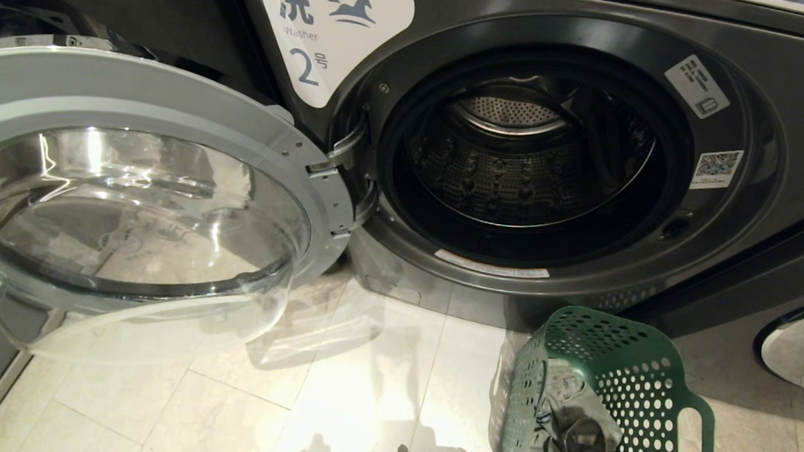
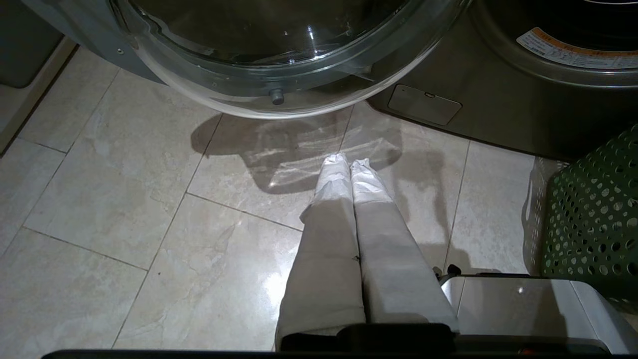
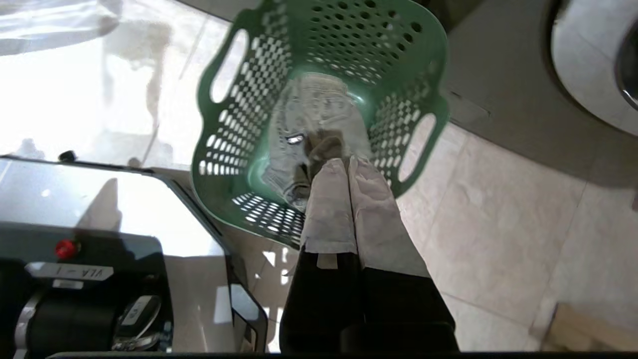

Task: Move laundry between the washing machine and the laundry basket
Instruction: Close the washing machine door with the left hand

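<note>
The washer [image 1: 766,132] has a dark grey front with a dull satin sheen; every place below is told from it. Its drum [image 1: 511,169] is perforated bright metal, ringed by a dark rubbery seal. The door [image 1: 141,237], swung open at the washer's left, is clear glossy glass in a smooth pale grey rim. Before the washer the floor [image 1: 342,398] is polished, pale, marbled tile that mirrors the door. At the washer's foot the basket [image 1: 637,388] is smooth green plastic with round holes, and the laundry [image 1: 572,426] in it is soft, matt, creased cloth.
</note>
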### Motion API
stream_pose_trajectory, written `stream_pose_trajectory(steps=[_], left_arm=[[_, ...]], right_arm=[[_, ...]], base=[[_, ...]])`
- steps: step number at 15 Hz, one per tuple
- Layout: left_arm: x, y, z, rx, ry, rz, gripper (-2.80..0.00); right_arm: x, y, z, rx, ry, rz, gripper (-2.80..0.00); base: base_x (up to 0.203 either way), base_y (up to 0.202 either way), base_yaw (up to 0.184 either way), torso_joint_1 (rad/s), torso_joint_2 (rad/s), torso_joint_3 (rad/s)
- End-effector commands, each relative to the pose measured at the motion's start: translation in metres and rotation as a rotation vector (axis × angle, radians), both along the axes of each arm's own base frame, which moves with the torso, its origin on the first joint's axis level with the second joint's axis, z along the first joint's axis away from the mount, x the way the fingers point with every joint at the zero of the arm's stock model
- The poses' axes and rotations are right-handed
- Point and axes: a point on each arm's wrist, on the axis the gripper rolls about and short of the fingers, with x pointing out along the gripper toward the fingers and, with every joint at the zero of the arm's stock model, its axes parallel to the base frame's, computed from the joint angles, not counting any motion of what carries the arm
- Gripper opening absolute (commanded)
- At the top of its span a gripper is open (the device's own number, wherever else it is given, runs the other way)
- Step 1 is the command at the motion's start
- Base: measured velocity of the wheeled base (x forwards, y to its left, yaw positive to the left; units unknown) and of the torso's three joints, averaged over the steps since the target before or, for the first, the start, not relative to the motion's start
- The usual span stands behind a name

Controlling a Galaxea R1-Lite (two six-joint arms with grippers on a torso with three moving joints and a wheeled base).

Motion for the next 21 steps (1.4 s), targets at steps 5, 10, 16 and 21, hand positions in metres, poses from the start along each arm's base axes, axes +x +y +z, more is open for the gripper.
stream_pose_trajectory(steps=[5,10,16,21], left_arm=[[0.000,0.000,0.000,-0.001,0.001,0.000,-2.80],[0.000,0.000,0.000,-0.001,0.001,0.000,-2.80],[0.000,0.000,0.000,-0.001,0.001,0.000,-2.80],[0.000,0.000,0.000,-0.001,0.001,0.000,-2.80]], right_arm=[[0.002,0.000,-0.001,-0.028,0.022,-0.058,-2.80],[-0.005,0.000,-0.001,-0.033,-0.064,0.108,-2.80],[-0.021,0.000,-0.004,-0.013,-0.277,0.037,-2.80],[-0.021,0.000,-0.004,0.002,-0.272,0.039,-2.80]], base=[[0.000,0.000,0.000,0.000,0.00,0.000],[0.000,0.000,0.000,0.000,0.00,0.000],[0.000,0.000,0.000,0.000,0.00,0.000],[0.000,0.000,0.000,0.000,0.00,0.000]])
